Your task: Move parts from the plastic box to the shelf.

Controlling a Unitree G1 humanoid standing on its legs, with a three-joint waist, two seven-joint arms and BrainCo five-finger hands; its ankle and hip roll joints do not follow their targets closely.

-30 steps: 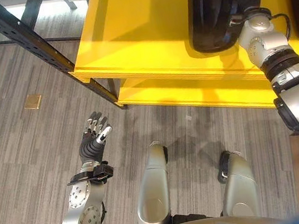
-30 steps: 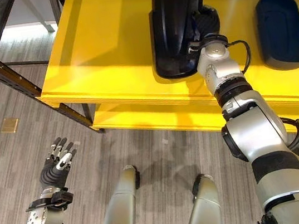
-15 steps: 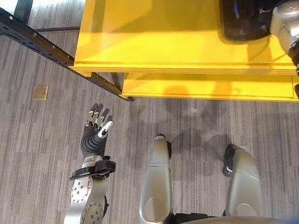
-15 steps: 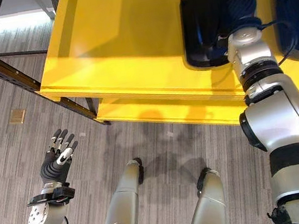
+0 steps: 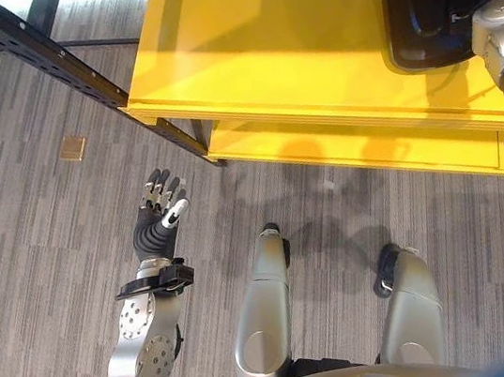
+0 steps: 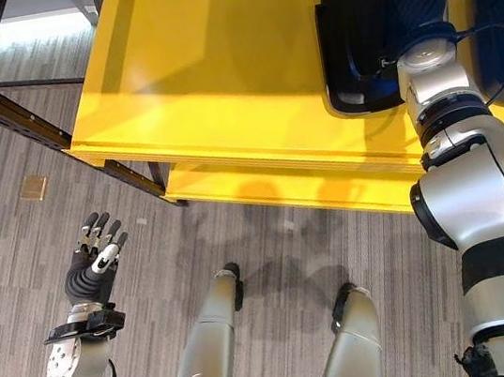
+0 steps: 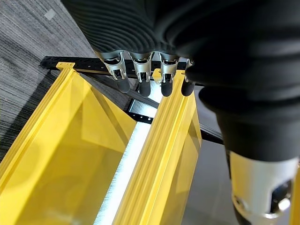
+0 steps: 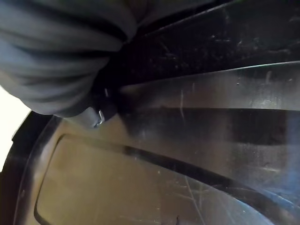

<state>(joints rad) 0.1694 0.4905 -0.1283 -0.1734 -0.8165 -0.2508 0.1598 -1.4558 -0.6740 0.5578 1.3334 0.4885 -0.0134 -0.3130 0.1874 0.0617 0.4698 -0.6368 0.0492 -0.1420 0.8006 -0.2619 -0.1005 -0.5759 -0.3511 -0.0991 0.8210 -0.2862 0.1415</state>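
Part [image 6: 369, 29], black moulded plastic that looks stiff, light and best gripped at its rim, is lying on the yellow shelf [image 6: 206, 72] against the right hand [image 6: 421, 7], its fingers hidden, while the left hand [image 5: 158, 212] is hanging open over the floor.

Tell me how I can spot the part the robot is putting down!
Find the big yellow shelf over the grey floor. On its top board lie two dark parts; the robot's right hand rests against the long black part. It is longer and glossier than the rounded dark blue part beside it.
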